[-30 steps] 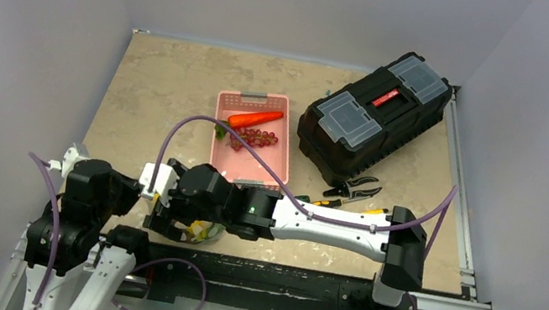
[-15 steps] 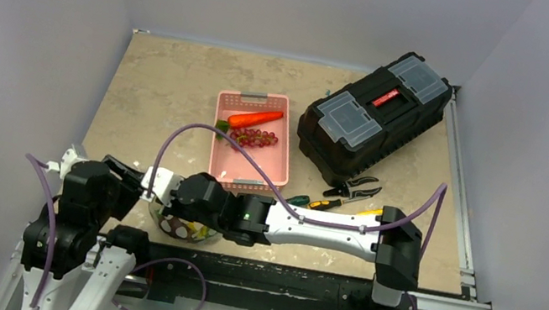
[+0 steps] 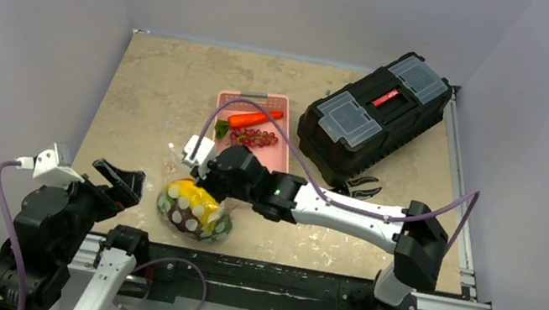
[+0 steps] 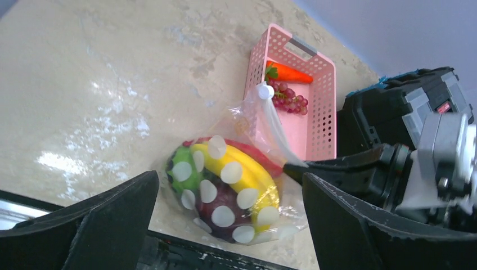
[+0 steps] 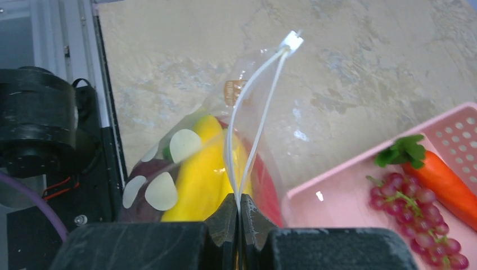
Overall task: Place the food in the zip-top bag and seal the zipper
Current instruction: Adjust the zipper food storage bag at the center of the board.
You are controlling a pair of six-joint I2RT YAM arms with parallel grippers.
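Right hand [image 5: 238,209] pinches the thin white zipper strip [image 4: 281,132] of the crinkly clear bag [image 3: 197,214]; the spread left hand [image 3: 116,181] should probably steady it.

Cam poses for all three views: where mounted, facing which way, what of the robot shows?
Top external: above and behind the bases, looking down on the table; both arms show, left gripper and right gripper.
Left wrist: on the left arm, facing far-right over the zip-top bag toward the pink basket; own open fingers frame it.
Right wrist: faces left along its shut fingers, pinching the zipper.
Shared by both wrists: zip-top bag, pink basket, carrot, grapes.
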